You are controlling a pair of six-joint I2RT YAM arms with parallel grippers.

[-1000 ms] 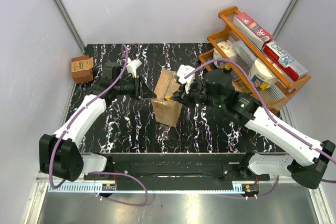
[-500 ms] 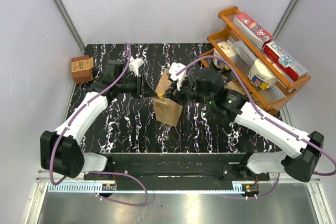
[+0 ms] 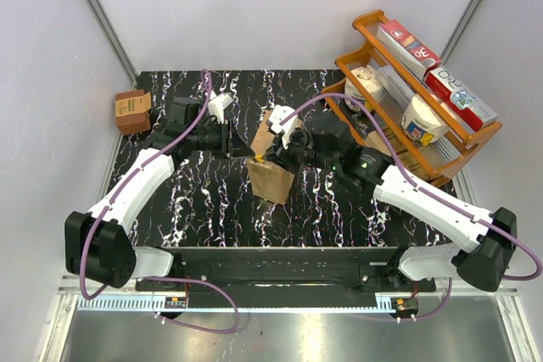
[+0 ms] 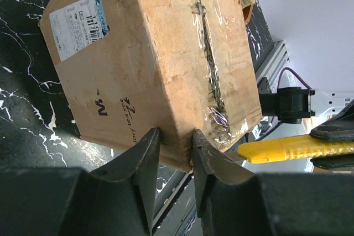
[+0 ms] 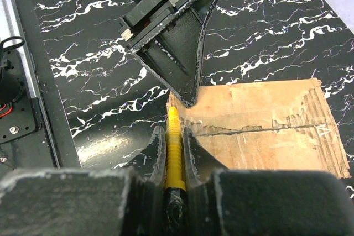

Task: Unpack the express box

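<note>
The brown corrugated cardboard express box (image 4: pixel 144 53) stands at the centre of the black marbled worktop (image 5: pixel 83 81). The left gripper (image 4: pixel 174 134) is closed on one box corner. The right gripper (image 5: pixel 173 131) is clamped on a yellow utility knife (image 5: pixel 174 153), whose tip is by the box corner at the left gripper's fingertips. The seam runs crosswise to the blade.

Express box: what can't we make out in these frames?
- Contents of the express box: closed in every view.
- Text on the shipping label: left wrist, too small.
- Blade of the yellow cutter: right wrist, too small to tell whether it is in the cardboard.
- Box top: top external, the right gripper covers part.
</note>
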